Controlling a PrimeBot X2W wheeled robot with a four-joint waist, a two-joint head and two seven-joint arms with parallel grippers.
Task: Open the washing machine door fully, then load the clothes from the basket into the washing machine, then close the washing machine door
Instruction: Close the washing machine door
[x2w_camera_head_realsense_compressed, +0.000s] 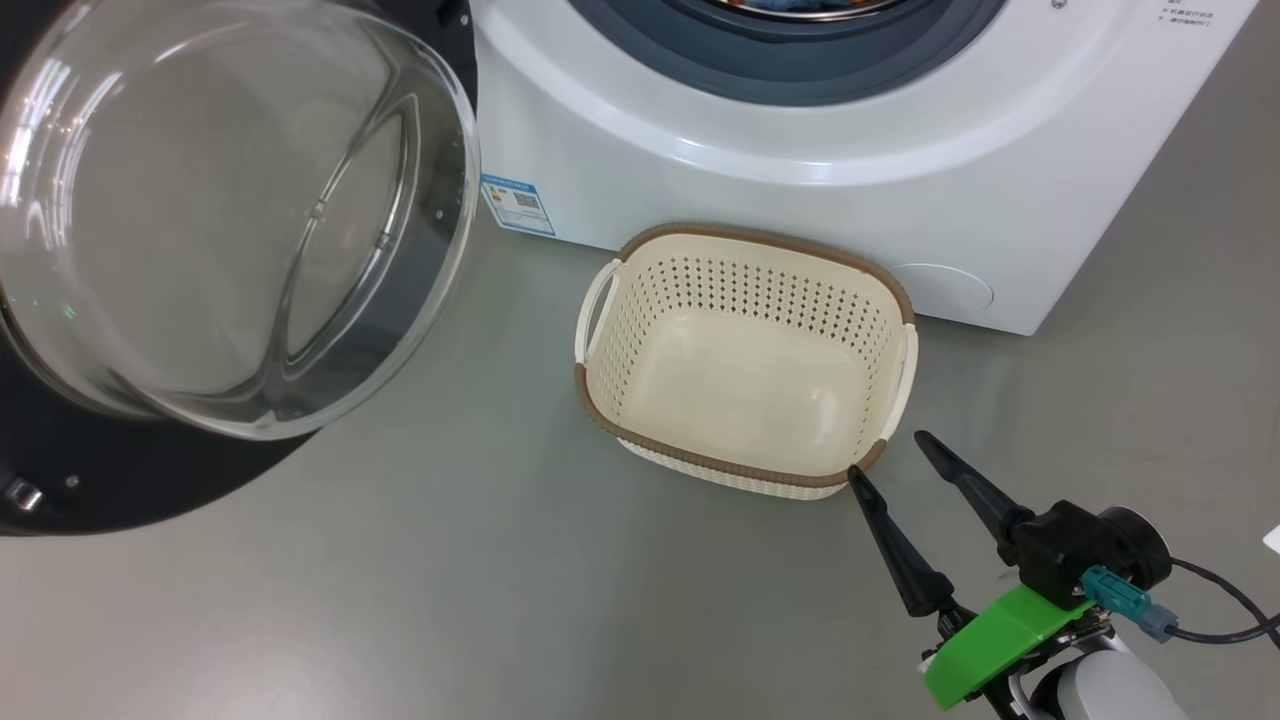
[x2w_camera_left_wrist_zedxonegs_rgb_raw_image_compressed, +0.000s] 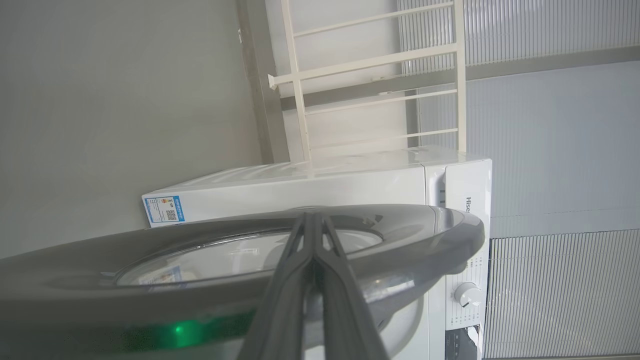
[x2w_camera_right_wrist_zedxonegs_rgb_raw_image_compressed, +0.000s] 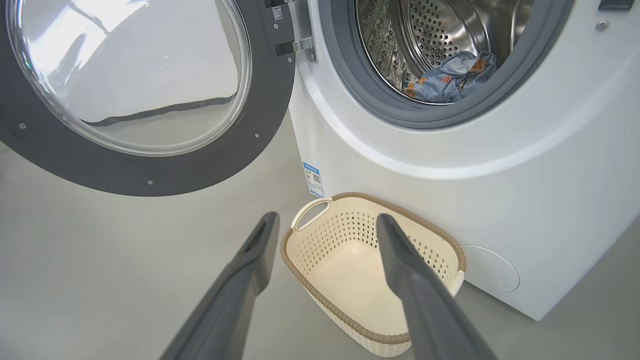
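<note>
Lower right of the head view: your right gripper (x2w_camera_head_realsense_compressed: 888, 455) is hovering with its jaws spread wide and carrying nothing, one fingertip appearing just beside the basket's near corner. The basket (x2w_camera_head_realsense_compressed: 745, 232) is sitting on the grey floor (x2w_camera_head_realsense_compressed: 500, 600) at centre frame, just beside the washing machine (x2w_camera_head_realsense_compressed: 750, 150), and is showing a bare bottom. At upper left the washing machine door (x2w_camera_head_realsense_compressed: 230, 220) is standing swung wide, glass bowl facing you. In the left wrist view your left gripper (x2w_camera_left_wrist_zedxonegs_rgb_raw_image_compressed: 313, 216) is lying across the door's glossy outer face, fingers clenched together on nothing; contact with the door cannot be confirmed. Farthest back, upper right of the right wrist view, the clothes (x2w_camera_right_wrist_zedxonegs_rgb_raw_image_compressed: 452, 77) are resting in the steel drum (x2w_camera_right_wrist_zedxonegs_rgb_raw_image_compressed: 440, 30), low behind the rubber ring (x2w_camera_right_wrist_zedxonegs_rgb_raw_image_compressed: 430, 116).

Judgement: loading is looking complete and door closing is falling due. You should be pushing with the clenched fingers near the door's free edge, following its hinge arc, keeping the right arm clear of the opening, and checking that no fabric is trailing over the ring before pressing home.
</note>
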